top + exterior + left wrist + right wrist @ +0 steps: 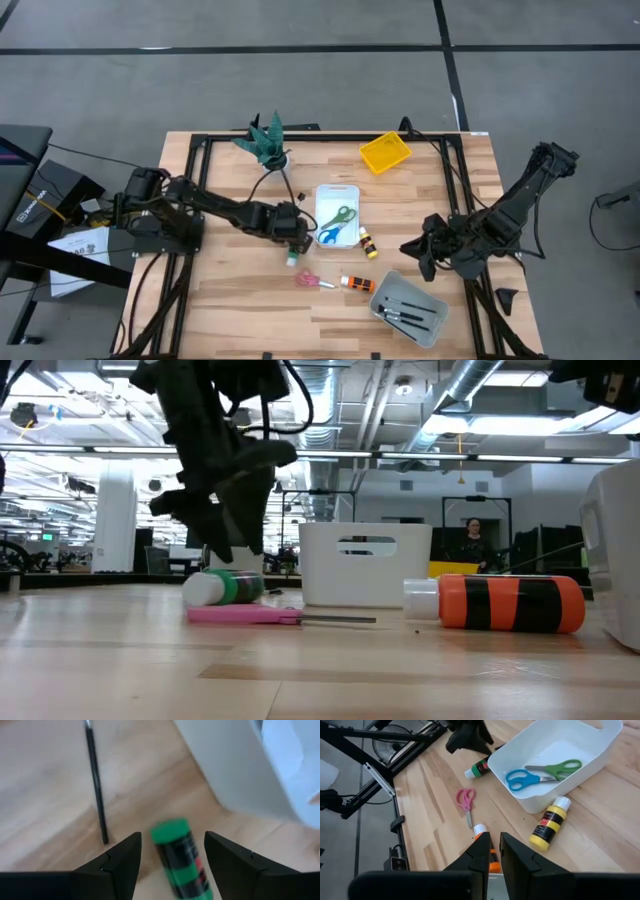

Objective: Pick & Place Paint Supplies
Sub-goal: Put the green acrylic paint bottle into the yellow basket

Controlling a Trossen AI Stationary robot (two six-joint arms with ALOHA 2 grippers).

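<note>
From above, the left hand (296, 243) reaches across the wooden tabletop (230, 300) to the green paint bottle (292, 258), which lies just off the near left corner of the white tray (337, 193). That tray holds blue-handled scissors (329, 236) and green-handled scissors (343, 215). A yellow paint bottle (367, 242) lies just beside the tray's right side, pink-handled scissors (310, 281) and an orange paint bottle (357, 284) lie nearer the front edge, and dark-handled brushes (408, 318) rest in the grey tray (432, 297). A yellow tray (385, 152) and a green potted plant (267, 142) stand at the back. The right hand (416, 250) hangs over the tabletop's right part, apart from all supplies.

At tabletop level, the left hand (232, 545) comes down right at the green bottle (222, 587), which lies on its side behind the pink scissors (280, 616); the orange bottle (496, 603) lies to the right, before the white tray (364, 565). A person (472, 546) stands far behind.

The left wrist camera shows its fingers (122, 862) partly open with the green bottle (181, 858) between them, seemingly untouched, though blur makes that uncertain. A thin black rod (96, 784) lies beside.

The right wrist camera shows its fingers (519, 852) drawn narrow, holding nothing, with the orange bottle (480, 831) beyond them.
</note>
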